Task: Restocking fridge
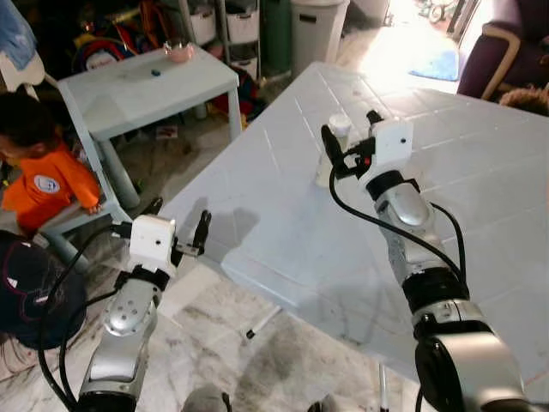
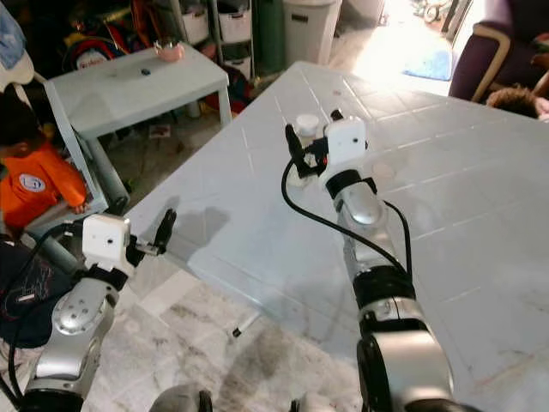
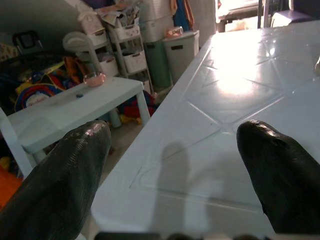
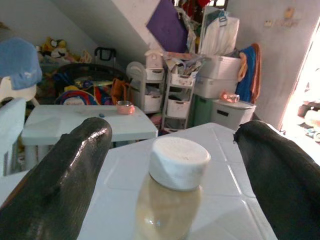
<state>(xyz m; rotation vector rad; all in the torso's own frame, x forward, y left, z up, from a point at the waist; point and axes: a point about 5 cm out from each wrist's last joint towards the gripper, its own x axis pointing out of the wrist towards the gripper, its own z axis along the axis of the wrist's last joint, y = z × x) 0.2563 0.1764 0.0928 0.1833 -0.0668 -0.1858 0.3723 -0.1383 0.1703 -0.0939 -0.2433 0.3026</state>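
Glossy white plastic table [image 1: 283, 223]; clear plastic bottle [image 4: 167, 210] with matt white cap [image 4: 179, 161].

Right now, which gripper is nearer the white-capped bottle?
Right. The right gripper is open with the bottle between its fingers, not yet touching. The left gripper hovers open at the table's near edge, well away.

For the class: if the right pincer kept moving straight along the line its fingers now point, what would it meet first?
The right pincer would most likely meet the small white-capped bottle standing on the white table. The bottle sits centred between the open fingers, just ahead, though the exact gap is hard to judge.
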